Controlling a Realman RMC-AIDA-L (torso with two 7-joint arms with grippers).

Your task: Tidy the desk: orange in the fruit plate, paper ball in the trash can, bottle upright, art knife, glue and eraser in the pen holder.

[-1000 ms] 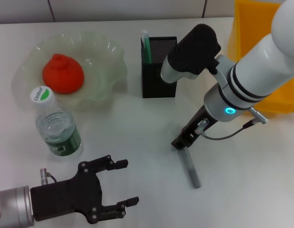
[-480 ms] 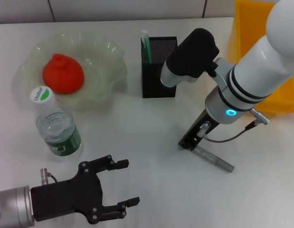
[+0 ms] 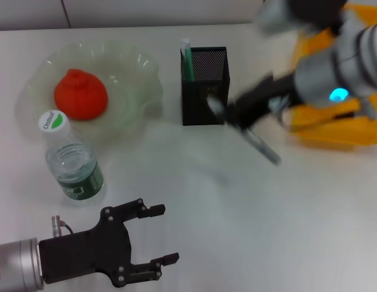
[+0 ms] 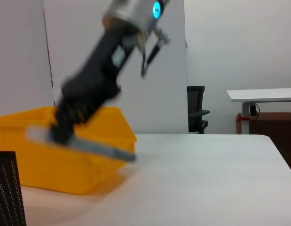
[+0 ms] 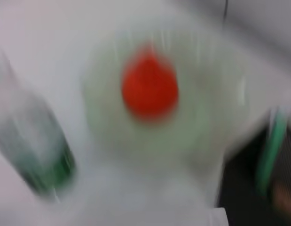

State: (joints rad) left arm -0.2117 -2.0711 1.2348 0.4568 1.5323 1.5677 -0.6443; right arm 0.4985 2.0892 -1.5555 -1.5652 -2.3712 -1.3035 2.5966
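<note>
the right hand [image 3: 240, 115] carries a grey art knife [image 3: 256, 143] clamped partway along, slanting above the tabletop [image 3: 249, 225] just beside the pen holder [image 3: 203, 85]. a loose, tilted grip could snag the mesh rim. the left hand [image 3: 124, 249] hovers open near the bottle [image 3: 71, 161].

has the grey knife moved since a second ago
Yes. The art knife, gripped by the right gripper, has left the table and gone toward the pen holder.
</note>
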